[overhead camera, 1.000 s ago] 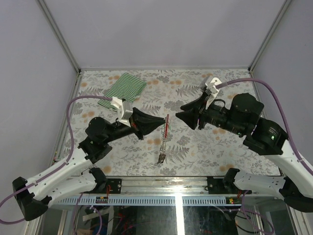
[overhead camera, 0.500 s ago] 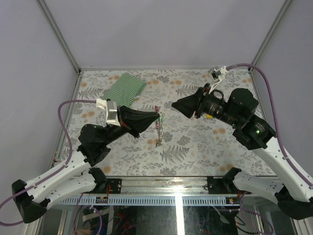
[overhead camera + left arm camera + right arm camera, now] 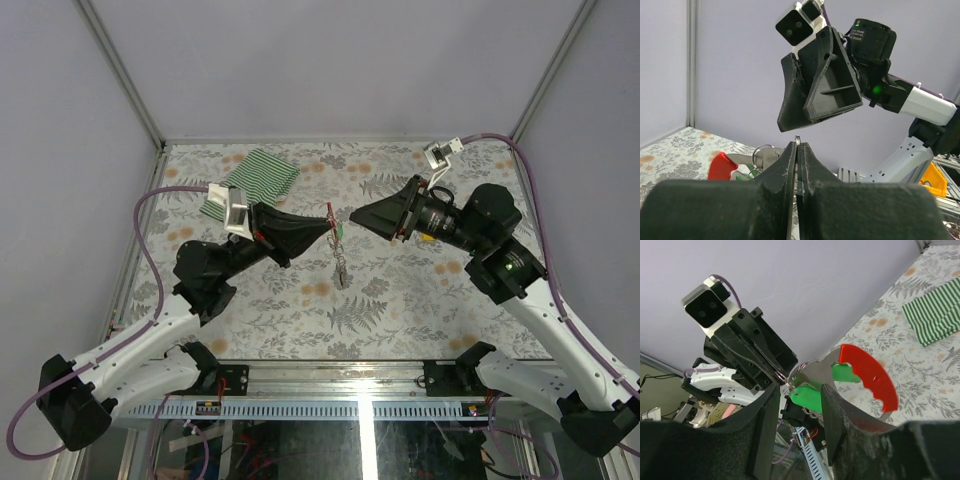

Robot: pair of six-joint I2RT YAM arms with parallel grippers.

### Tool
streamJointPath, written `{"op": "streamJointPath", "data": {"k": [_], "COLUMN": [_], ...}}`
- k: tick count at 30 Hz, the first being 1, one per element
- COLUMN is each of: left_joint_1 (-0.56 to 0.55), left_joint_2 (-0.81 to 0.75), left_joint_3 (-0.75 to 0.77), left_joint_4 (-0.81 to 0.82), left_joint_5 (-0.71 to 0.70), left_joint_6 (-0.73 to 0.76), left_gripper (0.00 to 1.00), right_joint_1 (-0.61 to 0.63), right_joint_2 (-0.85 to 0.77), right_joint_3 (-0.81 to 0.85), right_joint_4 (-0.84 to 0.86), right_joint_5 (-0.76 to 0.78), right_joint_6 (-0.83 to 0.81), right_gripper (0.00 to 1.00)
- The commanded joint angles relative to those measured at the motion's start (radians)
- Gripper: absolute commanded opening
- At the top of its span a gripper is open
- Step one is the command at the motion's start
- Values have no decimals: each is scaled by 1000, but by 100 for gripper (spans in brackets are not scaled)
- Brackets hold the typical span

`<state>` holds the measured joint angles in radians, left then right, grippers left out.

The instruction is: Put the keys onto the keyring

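- Far left on the tabletop [image 3: 430,300] I see a striped cloth [image 3: 255,178].
- My left tool [image 3: 325,229] is pressed together, pinching the keyring [image 3: 871,374] by its thin silvery wire, raised above the middle of the tabletop.
- The keyring's red crescent sits between both tools, with its chain [image 3: 341,268] dangling below.
- My right tool [image 3: 800,392] is spread with a green-tagged key [image 3: 807,399] just beyond its fingertips; I cannot tell whether they touch.

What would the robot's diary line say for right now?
left gripper: shut on keyring | right gripper: open, fingers just short of green key | striped cloth: lying far left, apart from both
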<state>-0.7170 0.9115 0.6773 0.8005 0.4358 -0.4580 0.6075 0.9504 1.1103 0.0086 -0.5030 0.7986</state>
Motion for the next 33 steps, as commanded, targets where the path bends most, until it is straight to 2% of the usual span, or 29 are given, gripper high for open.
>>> {"op": "streamJointPath", "data": {"k": [1,5,10,20,25,27,33], "left_joint_1": [5,5,5,5,5,5,5], "left_joint_2": [-13,-17,-22,-21,-22,-24,-23], "left_joint_3": [39,44,47,52,54,54,56], "left_joint_4": [102,91,83,88,82,81,79], "left_joint_5": [39,45,51,58,58,56,57], "left_joint_6": [-1,4,5,2,8,8,10], "left_gripper": [0,0,0,0,0,0,0], "right_joint_1": [-4,-4,-4,-3,-3,-2,-3], "right_joint_2": [-15,8,29,65,68,69,76], "right_joint_3": [-6,-12,-14,-5,-9,-9,-14], "right_joint_4": [121,161,196,177,196,206,215], "right_joint_5": [-77,-121,-152,-210,-231,-238,-256], "right_joint_6": [25,44,67,74,89,96,109], "right_gripper": [44,44,38,42,30,28,31]}}
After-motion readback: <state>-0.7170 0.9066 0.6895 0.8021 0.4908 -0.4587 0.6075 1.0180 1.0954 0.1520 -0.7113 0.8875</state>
